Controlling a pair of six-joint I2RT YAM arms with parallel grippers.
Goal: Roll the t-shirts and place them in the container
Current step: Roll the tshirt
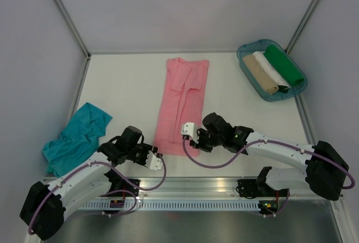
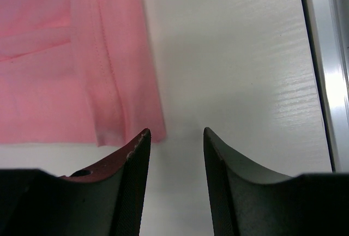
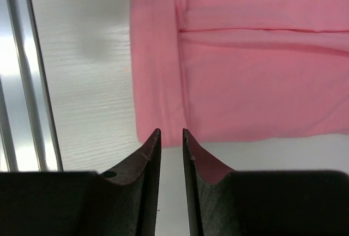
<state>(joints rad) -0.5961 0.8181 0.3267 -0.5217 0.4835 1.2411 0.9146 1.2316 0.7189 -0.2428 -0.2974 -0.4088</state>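
Teal t-shirt point(image 1: 76, 137) crumpled at left edge of tabletop point(image 1: 123, 80). Left end effector point(image 2: 174, 132): jaws roughly half apart, empty, tips just off near-left corner of pink t-shirt point(image 1: 182, 102). Pink one lies flat mid-tabletop, folded into a long strip. Right end effector point(image 3: 172, 131): narrow gap, gripping nothing, tips at pink hem. Tray point(image 1: 242, 52) far right holds rolled cloths.

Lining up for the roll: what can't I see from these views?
Top view: pink shirt, part of right edge just above near corner, under the right gripper.
Wrist views: most of that shirt, cut off by frame edges.
Top view: teal shirt, near edge, behind the left arm.
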